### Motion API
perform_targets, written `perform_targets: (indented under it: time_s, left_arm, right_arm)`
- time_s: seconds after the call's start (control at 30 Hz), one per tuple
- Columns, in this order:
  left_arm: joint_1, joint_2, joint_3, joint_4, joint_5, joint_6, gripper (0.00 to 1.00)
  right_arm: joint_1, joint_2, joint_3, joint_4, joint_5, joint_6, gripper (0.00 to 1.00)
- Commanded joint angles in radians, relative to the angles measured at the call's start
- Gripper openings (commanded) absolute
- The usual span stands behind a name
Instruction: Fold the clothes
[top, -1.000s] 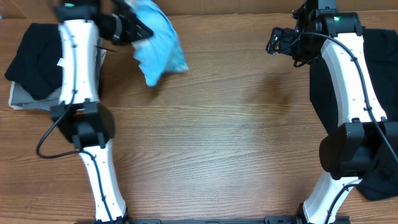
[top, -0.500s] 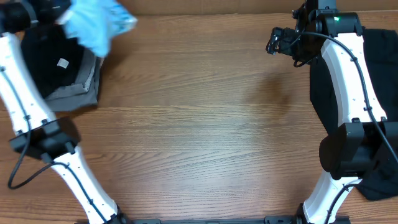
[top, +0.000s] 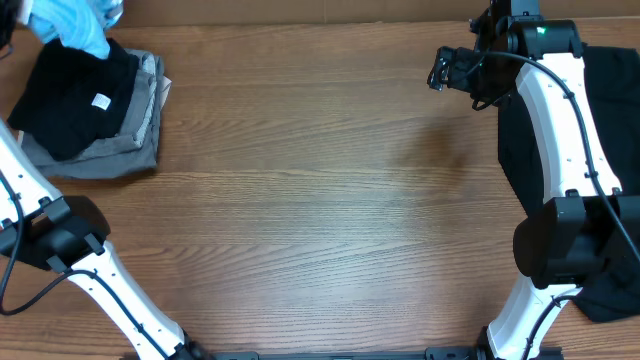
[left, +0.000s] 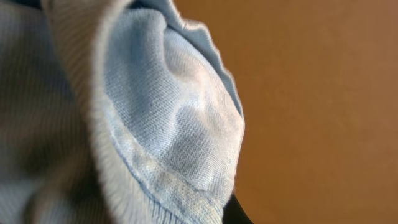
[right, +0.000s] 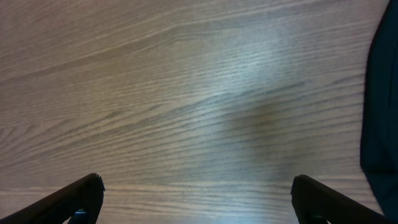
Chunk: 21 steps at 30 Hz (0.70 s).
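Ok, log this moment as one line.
left gripper: buried in bunched blue T-shirt, grip unclear, at folded pile's far edge | right gripper: open, empty, above table

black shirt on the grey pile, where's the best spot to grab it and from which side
Probably the black shirt by its right edge, just past the white tag, fingers coming down from above on the right. That edge lies flat and bare on the grey clothes; the blue T-shirt hangs bunched over its far corner.

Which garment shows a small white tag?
The folded black one atop the gray garment, left side; the blue T-shirt and right-hand black cloth show none.
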Motion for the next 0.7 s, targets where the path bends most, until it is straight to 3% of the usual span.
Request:
perform_targets:
  time_s: [0.0, 0.1, 0.23, 0.53, 0.63, 0.67]
  left_arm:
    - [-0.011, -0.035, -0.063, 0.026, -0.002, -0.119, 0.04]
    - [-0.012, -0.035, -0.126, -0.042, -0.043, -0.089, 0.04]
    - [0.003, -0.035, -0.143, -0.203, -0.174, 0.086, 0.04]
    - [0.035, -0.040, -0.137, -0.424, -0.338, 0.277, 0.04]
    - [0.033, -0.040, -0.137, -0.513, -0.484, 0.367, 0.14]
    - [0.033, -0.040, -0.137, -0.542, -0.533, 0.393, 0.25]
  right_arm:
    - [0.001, 0.000, 0.002, -0.003, -0.011, 0.001, 1.00]
    - [0.001, 0.000, 0.002, -0.003, -0.011, 0.001, 1.00]
    - [0.001, 0.000, 0.002, -0.005, -0.011, 0.001, 1.00]
    - [0.001, 0.003, 0.002, 0.010, -0.011, 0.002, 1.00]
    - [0.001, 0.004, 0.002, 0.008, -0.012, 0.005, 1.00]
    - [0.001, 0.005, 0.002, 0.006, -0.012, 0.005, 1.00]
